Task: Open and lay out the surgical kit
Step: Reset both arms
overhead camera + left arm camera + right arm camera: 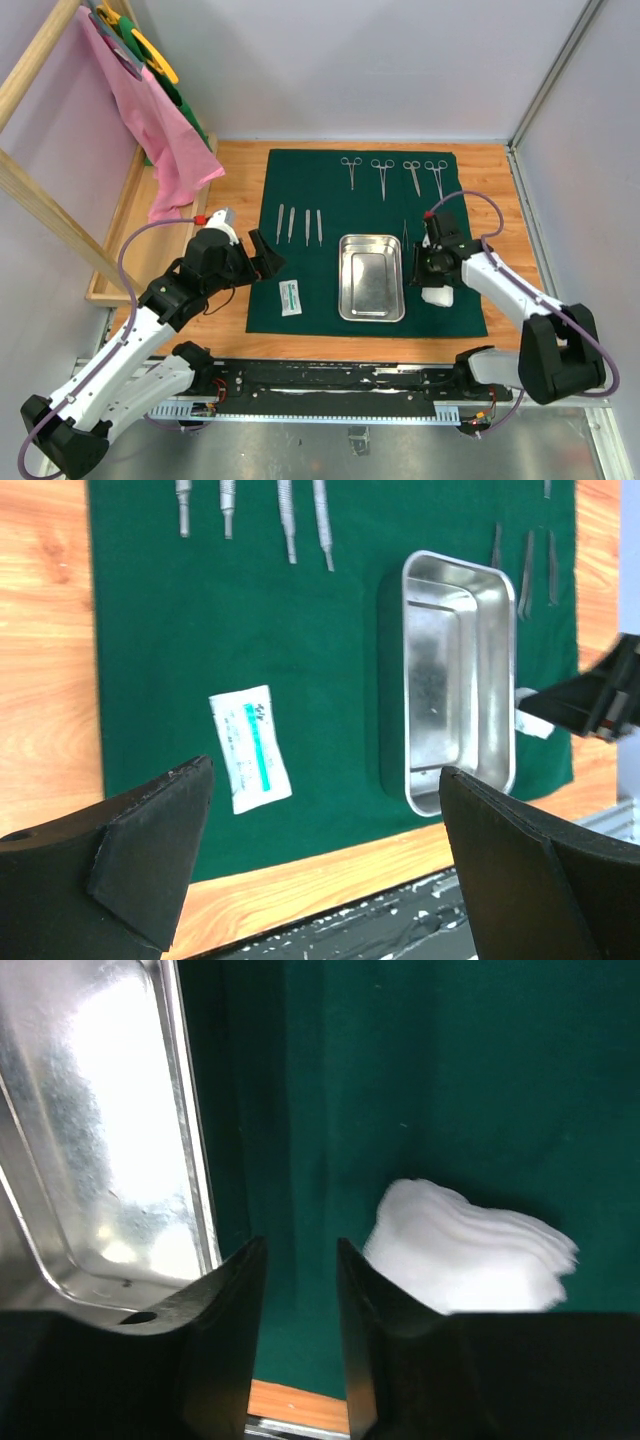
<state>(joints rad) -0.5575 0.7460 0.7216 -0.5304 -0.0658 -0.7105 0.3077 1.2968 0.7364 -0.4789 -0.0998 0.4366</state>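
Left gripper (325, 772) fingers spread wide above flat dark green cloth (330, 660). Right gripper (300, 1250) fingers narrowly parted, holding nothing, just beside white gauze wad (470, 1250).

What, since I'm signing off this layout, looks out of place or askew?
Nothing looks spilled or damaged. Only the small white packet, left of the steel tray, lies slightly askew to the edges of the green cloth, and the gauze wad by its near right corner is fanned rather than squared.

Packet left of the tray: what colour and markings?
The packet is white with a teal-green stripe along its middle; left wrist view shows it best.
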